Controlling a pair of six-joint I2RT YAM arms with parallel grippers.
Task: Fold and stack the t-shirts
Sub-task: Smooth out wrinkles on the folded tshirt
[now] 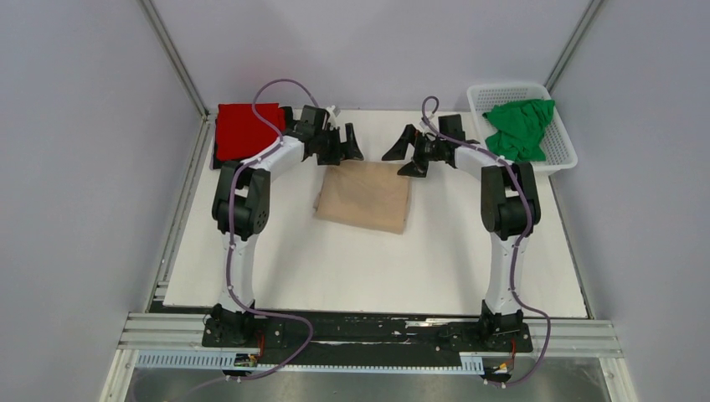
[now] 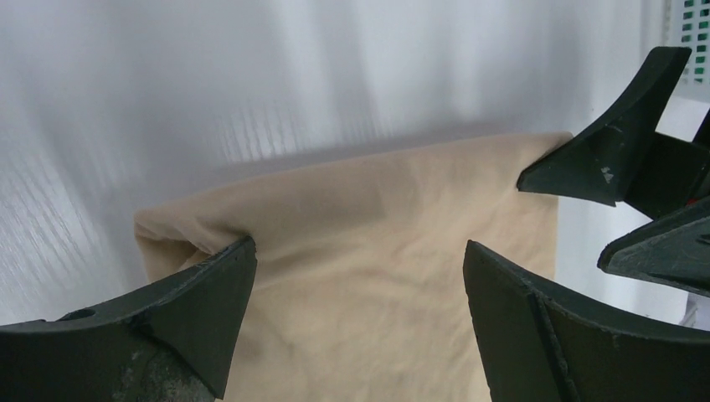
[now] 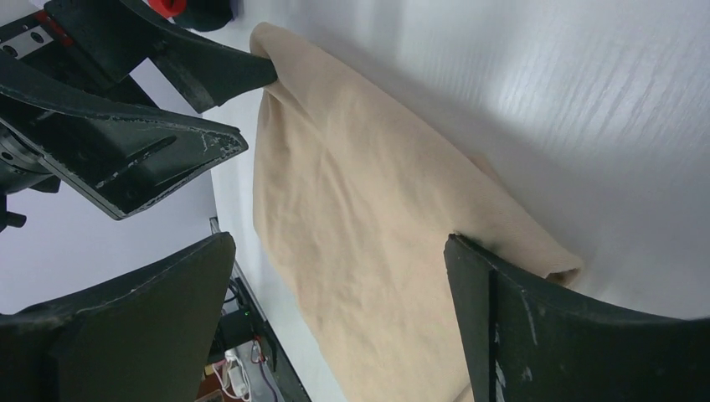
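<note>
A plain grey wall [image 1: 84, 167] closes the left side of the cell, and a slanted metal post [image 1: 172, 54] runs up where it meets the pale back wall [image 1: 377, 50]. Below them lies the table [image 1: 352, 276], a matt white sheet with a faint grain that shows in the wrist views. A black and silver rail [image 1: 368, 335] along its near edge carries both arm bases.

At the far left corner of the table sits a folded red t-shirt [image 1: 239, 130]. Just to its right the left claw [image 1: 345, 151] hangs over the far left corner of the beige t-shirt [image 1: 364, 197], its fingers spread wide and gripping nothing. Whether one fingertip brushes the cloth cannot be told.

The beige t-shirt lies folded into a rough rectangle at the middle of the table, slightly askew, with soft creases. Over its far right corner the right claw [image 1: 400, 161] is likewise spread apart and empty, facing the left one.

Further right, a white slotted basket [image 1: 563, 157] stands at the table's far right corner with a crumpled green t-shirt [image 1: 521, 127] inside. A second post [image 1: 573, 38] and the grey right wall [image 1: 645, 167] close that side.
</note>
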